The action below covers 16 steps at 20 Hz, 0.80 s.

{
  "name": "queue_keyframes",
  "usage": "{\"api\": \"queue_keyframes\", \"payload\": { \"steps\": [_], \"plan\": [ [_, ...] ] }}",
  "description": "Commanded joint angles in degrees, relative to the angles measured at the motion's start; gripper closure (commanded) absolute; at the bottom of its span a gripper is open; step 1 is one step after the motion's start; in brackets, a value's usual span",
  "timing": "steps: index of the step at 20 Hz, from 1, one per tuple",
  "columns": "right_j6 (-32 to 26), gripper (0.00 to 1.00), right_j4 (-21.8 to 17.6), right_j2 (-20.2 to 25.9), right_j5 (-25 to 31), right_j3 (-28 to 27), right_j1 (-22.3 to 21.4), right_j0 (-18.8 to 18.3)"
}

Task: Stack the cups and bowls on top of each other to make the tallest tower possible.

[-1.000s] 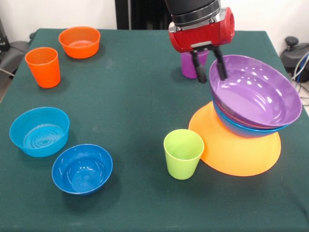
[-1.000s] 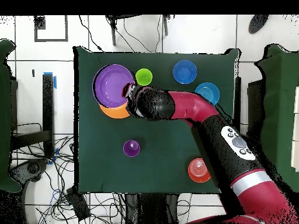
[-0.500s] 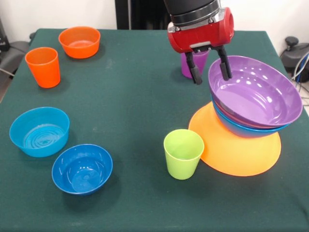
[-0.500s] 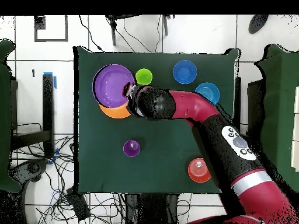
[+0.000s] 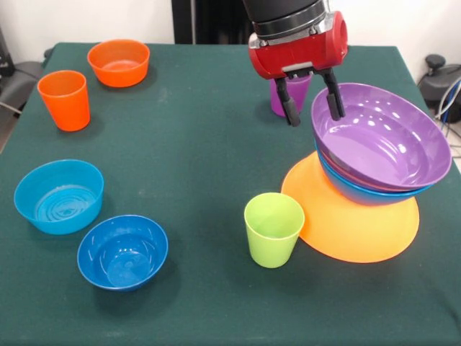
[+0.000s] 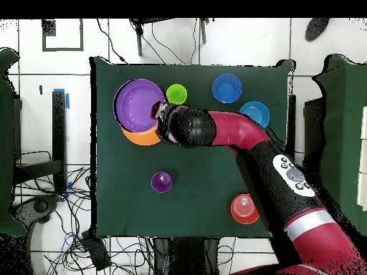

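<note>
- The red and black gripper (image 5: pixel 310 104) hangs over the far-left rim of the glossy purple plastic bowl (image 5: pixel 382 137); its jaws are open and hold nothing, one finger outside the rim and one just above it.
- This purple bowl sits tilted in a large blue plastic bowl (image 5: pixel 364 191), and both rest on an upside-down orange-yellow plastic bowl (image 5: pixel 353 223), right on the green tabletop (image 5: pixel 202 130).
- A lime green plastic cup (image 5: pixel 274 229) stands upright just left of the orange-yellow bowl.
- A purple plastic cup (image 5: pixel 282 99) stands behind the gripper.
- Far left are a small orange bowl (image 5: pixel 119 63) and an orange plastic cup (image 5: pixel 65 99).
- Near left are a light blue straight-sided bowl (image 5: pixel 59 196) and a small dark blue bowl (image 5: pixel 122 251), close together.
</note>
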Motion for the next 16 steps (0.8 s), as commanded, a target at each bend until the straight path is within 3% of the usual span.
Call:
{"api": "queue_keyframes", "payload": {
  "steps": [1,16],
  "plan": [
    [1.07,0.0,0.08,-1.2,-0.38,-2.72,2.94,0.35],
    [1.25,0.0,-1.2,-2.44,-1.92,-3.08,4.06,0.81]
  ]
}}
